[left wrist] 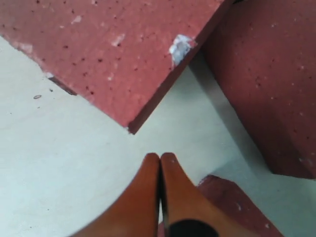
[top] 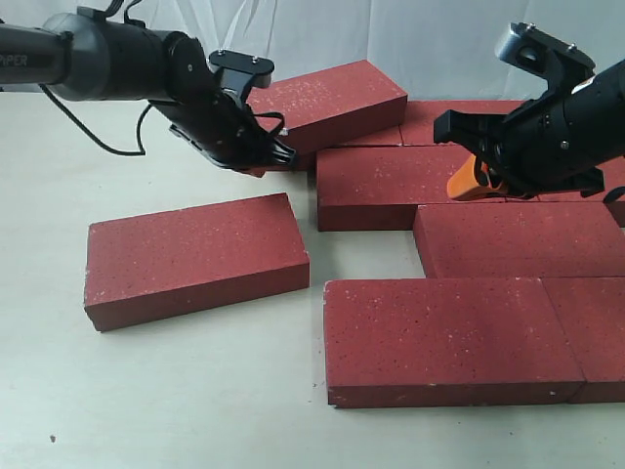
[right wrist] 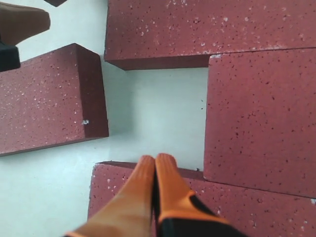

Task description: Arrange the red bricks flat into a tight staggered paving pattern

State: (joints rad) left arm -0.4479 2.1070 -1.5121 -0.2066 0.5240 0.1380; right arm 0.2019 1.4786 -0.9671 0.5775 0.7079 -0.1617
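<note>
Several red bricks lie flat on the pale table. One loose brick (top: 195,256) sits apart at the left, and another (top: 327,98) rests tilted at the back. The others (top: 391,186) (top: 518,239) (top: 449,337) form staggered rows at the right. My left gripper (top: 262,161) (left wrist: 159,157) is shut and empty, hovering over bare table just short of the corner of a brick with a white chip (left wrist: 180,45). My right gripper (top: 469,181) (right wrist: 156,159) is also shut and empty, its tips over the edge of a brick (right wrist: 118,192).
A bare patch of table (right wrist: 155,113) is bounded by bricks on its sides (right wrist: 47,101) (right wrist: 207,29) (right wrist: 261,118). A white backdrop (top: 391,29) closes the back. Open table (top: 146,391) lies at the front left.
</note>
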